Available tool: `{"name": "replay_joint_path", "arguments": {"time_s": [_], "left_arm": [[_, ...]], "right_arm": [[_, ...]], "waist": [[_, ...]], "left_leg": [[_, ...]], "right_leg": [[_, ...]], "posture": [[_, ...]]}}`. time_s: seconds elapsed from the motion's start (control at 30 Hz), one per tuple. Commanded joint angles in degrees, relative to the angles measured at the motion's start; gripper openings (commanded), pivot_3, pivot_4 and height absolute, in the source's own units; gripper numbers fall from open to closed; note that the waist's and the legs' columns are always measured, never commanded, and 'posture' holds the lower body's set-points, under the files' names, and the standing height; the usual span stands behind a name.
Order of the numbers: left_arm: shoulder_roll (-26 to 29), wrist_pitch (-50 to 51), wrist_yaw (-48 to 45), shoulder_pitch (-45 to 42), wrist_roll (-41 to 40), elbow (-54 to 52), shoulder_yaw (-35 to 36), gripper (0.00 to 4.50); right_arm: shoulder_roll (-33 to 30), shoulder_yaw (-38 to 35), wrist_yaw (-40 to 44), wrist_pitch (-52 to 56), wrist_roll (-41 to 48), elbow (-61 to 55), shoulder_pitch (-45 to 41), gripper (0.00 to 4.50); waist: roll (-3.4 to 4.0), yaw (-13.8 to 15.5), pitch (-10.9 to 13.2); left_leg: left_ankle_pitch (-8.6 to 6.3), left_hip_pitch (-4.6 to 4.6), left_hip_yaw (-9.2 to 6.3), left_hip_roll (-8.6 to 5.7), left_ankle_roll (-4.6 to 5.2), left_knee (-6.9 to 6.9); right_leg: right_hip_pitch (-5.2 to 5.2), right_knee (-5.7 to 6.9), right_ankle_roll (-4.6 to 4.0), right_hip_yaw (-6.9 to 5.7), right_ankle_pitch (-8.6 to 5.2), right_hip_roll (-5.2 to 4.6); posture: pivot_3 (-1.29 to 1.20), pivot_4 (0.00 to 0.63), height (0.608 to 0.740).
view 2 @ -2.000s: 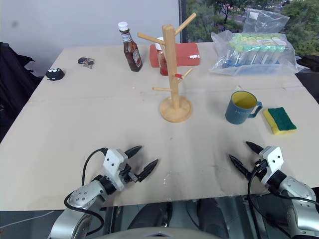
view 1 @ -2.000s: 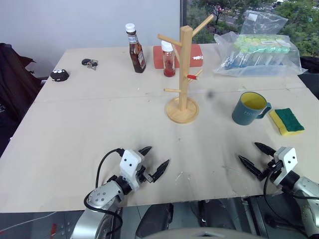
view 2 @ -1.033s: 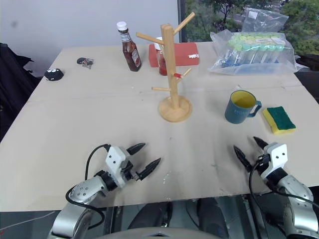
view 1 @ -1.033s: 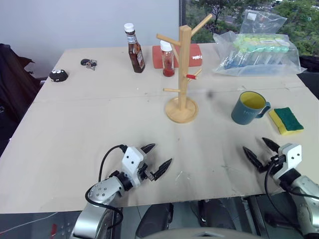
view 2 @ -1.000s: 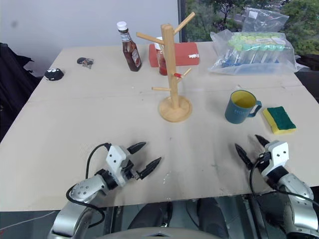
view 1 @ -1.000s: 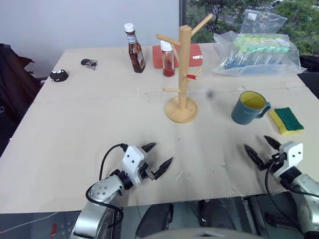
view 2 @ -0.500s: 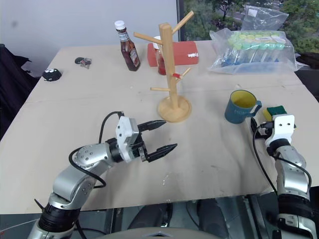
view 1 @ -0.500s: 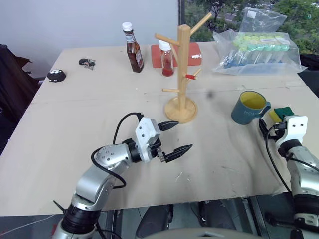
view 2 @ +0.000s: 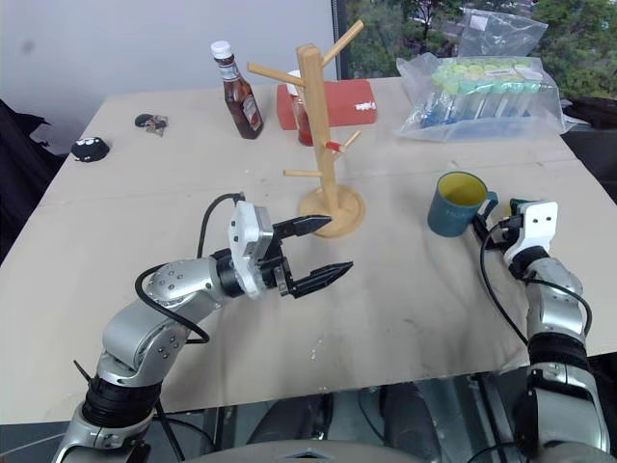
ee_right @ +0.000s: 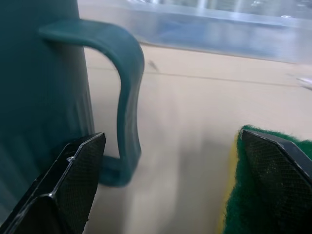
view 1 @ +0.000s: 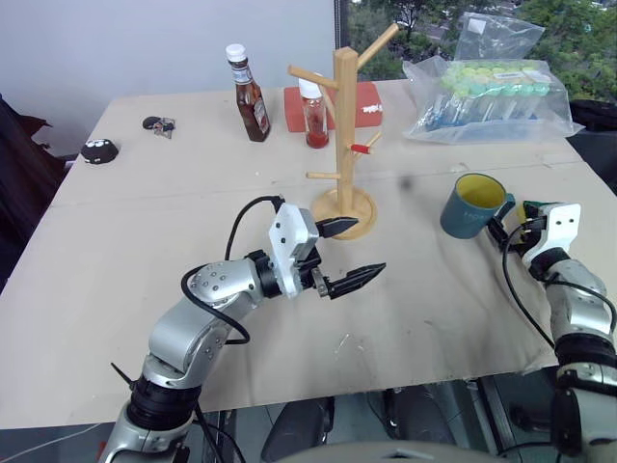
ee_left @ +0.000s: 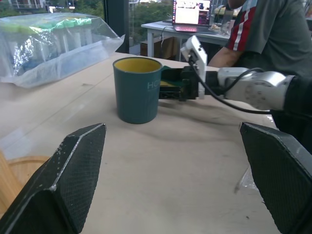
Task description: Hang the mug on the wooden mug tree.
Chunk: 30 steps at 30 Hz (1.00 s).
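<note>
Right wrist view: sponge [ee_right: 273, 195] seemingly crowds mug [ee_right: 44, 97] handle.

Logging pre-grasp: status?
Both grippers open, left gripper raised mid-table, right gripper at mug handle. Mug upright on table. Sponge beside right gripper.

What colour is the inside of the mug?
Yellow inside the mug; clearest in the right eye view.

The left arm [view 1: 207, 309] is made of rounded silver-grey metal segments with black joints. A white angular block sits at its wrist, and a black cable loops from there back to the forearm. The left gripper [view 1: 349, 253] has two black pointed fingers with finely textured pads. The right gripper [view 2: 496, 230] has the same white wrist block, black cable and silver forearm.
</note>
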Motion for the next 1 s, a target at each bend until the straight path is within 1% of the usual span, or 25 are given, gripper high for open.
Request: {"name": "replay_joint_path", "arguments": {"time_s": [0.03,0.1,0.17,0.2,0.27,0.3,0.33,0.37,0.47,0.6,0.73,0.87,0.93,1.0], "left_arm": [[0.4,-0.3,-0.1,-0.9,-1.0,-0.8,1.9,4.50],[0.5,-0.3,-0.2,-1.1,-0.8,-0.8,2.0,4.50],[0.6,-0.6,-0.2,-1.2,-0.5,-0.9,2.1,4.50],[0.6,-0.6,0.0,-1.2,-0.3,-1.0,2.2,4.50],[0.3,-0.9,0.7,-1.2,0.2,-1.2,2.4,4.50],[0.1,-1.2,1.0,-1.2,0.5,-1.3,2.4,4.50],[-0.1,-1.5,1.2,-1.2,0.7,-1.3,2.5,4.50],[-0.3,-1.6,1.4,-1.1,0.8,-1.3,2.4,4.50],[-0.9,-2.2,1.8,-0.7,1.0,-1.5,2.2,4.50],[-2.5,-3.5,3.1,0.1,0.8,-1.3,3.2,4.50],[-6.3,-5.8,5.7,2.9,-0.6,-1.3,5.4,4.50],[-8.6,-11.3,4.5,8.3,-0.5,-0.9,6.5,4.50],[-10.3,-15.2,3.4,10.7,-0.8,-0.1,7.4,4.50],[-12.4,-17.5,3.3,11.9,-2.2,0.0,8.3,4.50]], "right_arm": [[-1.7,0.0,4.8,-2.8,1.0,4.9,-3.6,4.23],[-2.4,0.1,6.1,-4.1,0.4,8.1,-5.6,3.66],[-2.9,0.1,7.4,-4.5,0.5,10.0,-7.1,2.76],[-3.0,0.1,8.0,-4.7,0.5,10.7,-7.6,2.10],[-3.3,0.2,8.9,-4.8,0.5,11.4,-8.2,1.28],[-3.3,0.1,9.1,-4.9,0.5,11.5,-8.4,0.72],[-3.3,0.1,9.4,-5.0,0.5,11.4,-8.4,0.26],[-3.4,0.1,9.5,-5.0,0.6,11.2,-8.4,0.12],[-3.5,-0.1,9.9,-4.2,1.1,8.7,-7.8,0.12],[-4.5,0.9,11.9,0.4,2.2,-1.6,-4.8,0.12],[-7.4,3.2,13.4,11.4,4.0,-18.7,-0.1,0.12],[-12.3,6.0,15.7,23.7,6.9,-36.3,3.1,0.12],[-16.2,8.1,16.5,33.0,9.5,-46.1,2.1,0.12],[-19.9,10.2,17.0,40.7,11.3,-53.0,-0.1,0.12]], "waist": [[0.00,0.0,0.0],[0.00,0.0,0.0],[-0.01,0.0,0.0],[-0.01,0.0,0.0],[-0.01,0.0,0.0],[-0.01,0.1,0.0],[-0.01,0.1,0.0],[-0.01,0.1,0.0],[-0.01,0.1,0.0],[0.01,0.2,0.0],[0.04,0.2,0.0],[0.08,0.3,0.0],[0.08,0.3,0.0],[0.08,0.5,0.0]], "left_leg": [[0.00,0.00,0.01,0.00,0.00,0.00],[0.00,0.00,0.02,-0.01,0.00,0.00],[0.00,0.00,0.02,-0.01,0.00,0.00],[0.00,0.00,0.02,-0.01,0.00,0.00],[0.00,0.00,0.01,-0.01,0.00,-0.01],[0.00,0.00,0.01,0.00,0.00,-0.01],[0.00,0.00,0.01,0.00,0.00,-0.01],[0.00,0.00,0.01,-0.01,0.00,-0.01],[0.00,-0.01,0.02,-0.02,0.00,-0.02],[-0.01,-0.01,-0.01,-0.02,0.00,-0.03],[-0.01,-0.05,-0.02,-0.02,-0.01,-0.04],[-0.01,-0.23,-0.03,-0.02,-0.01,-0.03],[0.00,-0.49,-0.03,-0.01,-0.01,-0.01],[0.00,-0.94,-0.01,-0.03,-0.02,0.10]], "right_leg": [[0.00,0.00,0.00,0.01,0.00,0.00],[0.00,-0.01,0.00,0.01,0.00,0.00],[0.00,-0.02,0.00,0.02,0.01,-0.01],[0.00,-0.03,0.00,0.02,0.01,-0.01],[0.00,-0.03,-0.01,0.02,0.01,-0.01],[0.00,-0.03,-0.01,0.02,0.01,-0.01],[0.00,-0.03,-0.01,0.02,0.01,-0.02],[0.00,-0.03,-0.01,0.02,0.01,-0.02],[0.00,-0.04,-0.01,0.04,0.01,-0.04],[-0.01,-0.03,-0.01,0.04,0.01,-0.04],[-0.07,-0.03,0.00,0.03,0.01,-0.06],[-0.29,0.00,0.00,0.03,0.01,-0.07],[-0.55,0.02,0.00,0.05,0.02,-0.08],[-0.97,0.07,0.00,0.07,0.04,-0.11]], "posture": [[0.00,0.150,0.737],[0.00,0.150,0.737],[0.00,0.150,0.737],[0.00,0.150,0.737],[0.00,0.150,0.737],[0.00,0.150,0.737],[0.00,0.150,0.737],[0.00,0.150,0.737],[0.00,0.150,0.737],[0.00,0.150,0.737],[0.00,0.150,0.737],[0.00,0.150,0.737],[0.00,0.150,0.737],[0.00,0.150,0.737]]}}
